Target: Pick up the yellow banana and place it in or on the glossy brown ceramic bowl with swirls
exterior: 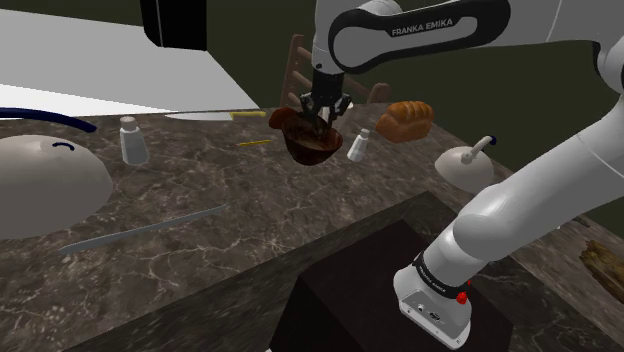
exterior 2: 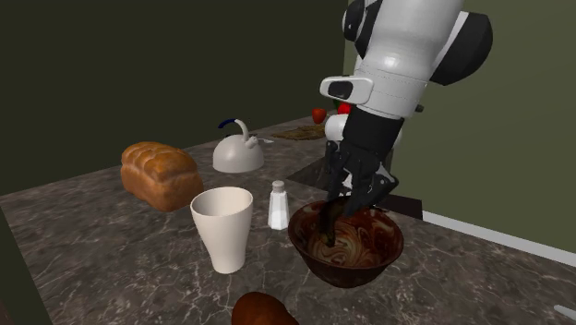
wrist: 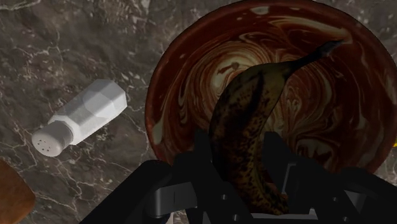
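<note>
The banana [wrist: 251, 114] is dark brown and heavily spotted with little yellow left. My gripper [wrist: 245, 159] is shut on its lower part, one black finger on each side. The banana hangs tip-down [exterior 2: 329, 226] from the gripper [exterior 2: 355, 196] into the glossy brown bowl [exterior 2: 309, 251], which has cream swirls inside [wrist: 331, 108]. Its tip is close to the bowl's inner surface; I cannot tell whether it touches. In the shoulder view the gripper [exterior: 322, 112] hangs directly over the bowl [exterior: 312, 148] at the far side of the dark marble counter.
A white shaker [wrist: 79, 118] lies beside the bowl, and a white cup [exterior 2: 222, 226] stands just past it. A bread loaf [exterior 2: 159, 174], a white kettle [exterior 2: 238, 150] and a brown object [exterior 2: 263, 309] surround them. A knife [exterior: 140, 230] and a white dome [exterior: 45, 180] sit at the shoulder view's left.
</note>
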